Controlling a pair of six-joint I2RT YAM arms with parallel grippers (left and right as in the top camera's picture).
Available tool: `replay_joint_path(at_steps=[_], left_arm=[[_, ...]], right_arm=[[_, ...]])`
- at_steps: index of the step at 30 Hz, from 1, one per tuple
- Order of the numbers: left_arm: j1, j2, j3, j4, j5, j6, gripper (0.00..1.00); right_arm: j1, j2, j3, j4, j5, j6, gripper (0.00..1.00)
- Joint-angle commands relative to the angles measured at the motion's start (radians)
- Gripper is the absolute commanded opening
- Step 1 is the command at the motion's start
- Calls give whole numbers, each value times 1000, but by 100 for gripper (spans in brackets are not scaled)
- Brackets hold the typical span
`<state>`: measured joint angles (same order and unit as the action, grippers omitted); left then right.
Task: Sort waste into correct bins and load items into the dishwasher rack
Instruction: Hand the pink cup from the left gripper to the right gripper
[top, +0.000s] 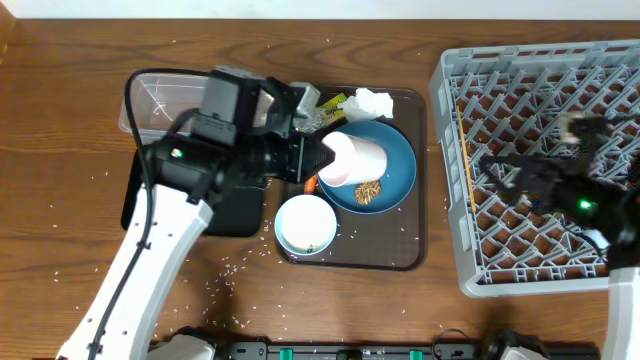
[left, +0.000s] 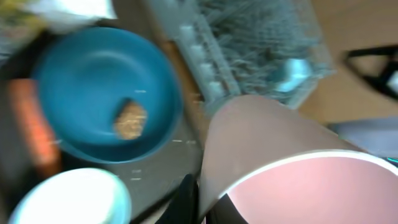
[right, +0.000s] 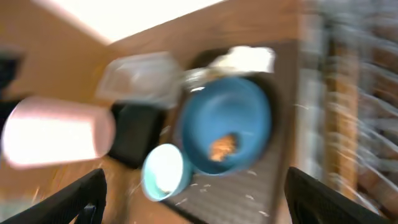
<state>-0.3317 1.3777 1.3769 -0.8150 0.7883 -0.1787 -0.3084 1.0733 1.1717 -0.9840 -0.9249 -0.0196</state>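
White rice grains (top: 235, 268) are seen scattered over the near tabletop, not gathered. Just beyond, the cup with the light blue outside (top: 306, 223) is left standing on the dark brown serving tray (top: 380, 245). Behind it, the small brown food lump (top: 368, 191) is carried in the dark blue plate (top: 392, 150), and the orange stick (top: 311, 184) is lodged at the plate's left edge. The pink cup (top: 355, 160) is pinched on its side by the left gripper (top: 318, 158), above the plate. Farther back, the white tissue (top: 372, 101) and the printed wrapper (top: 330, 104) are left on the tray. No waste can be made out in the clear tub (top: 150, 95) or the black tray (top: 240, 208). Over the grey rack (top: 455, 170), where a light blue dish is visible, the right gripper (right: 196, 176) is held with jaws spread. The task is judged barely begun.
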Motion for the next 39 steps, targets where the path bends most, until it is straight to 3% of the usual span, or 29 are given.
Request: replay_joint_path(at_steps=[1, 8, 12, 18, 23, 26, 28, 30, 39], left_arm=[[37, 8, 2, 7, 352, 55, 6], [39, 8, 2, 76, 566, 54, 6], [39, 8, 2, 78, 578, 54, 6], [39, 8, 2, 96, 577, 54, 6], [39, 8, 2, 103, 558, 54, 6], [39, 8, 2, 103, 558, 54, 6], [39, 8, 2, 103, 558, 54, 6], [39, 8, 2, 103, 558, 54, 6], [38, 8, 2, 103, 558, 54, 6]], right_arm=[[150, 0, 12, 64, -137, -50, 84], [432, 12, 12, 291, -145, -49, 84], [517, 38, 12, 361, -143, -49, 83], [592, 61, 12, 373, -149, -50, 63], [573, 45, 12, 373, -127, -50, 49], [547, 22, 12, 375, -119, -50, 52], [537, 10, 12, 375, -119, -50, 68], [537, 4, 12, 376, -119, -50, 74], [576, 20, 12, 452, -124, -49, 74]])
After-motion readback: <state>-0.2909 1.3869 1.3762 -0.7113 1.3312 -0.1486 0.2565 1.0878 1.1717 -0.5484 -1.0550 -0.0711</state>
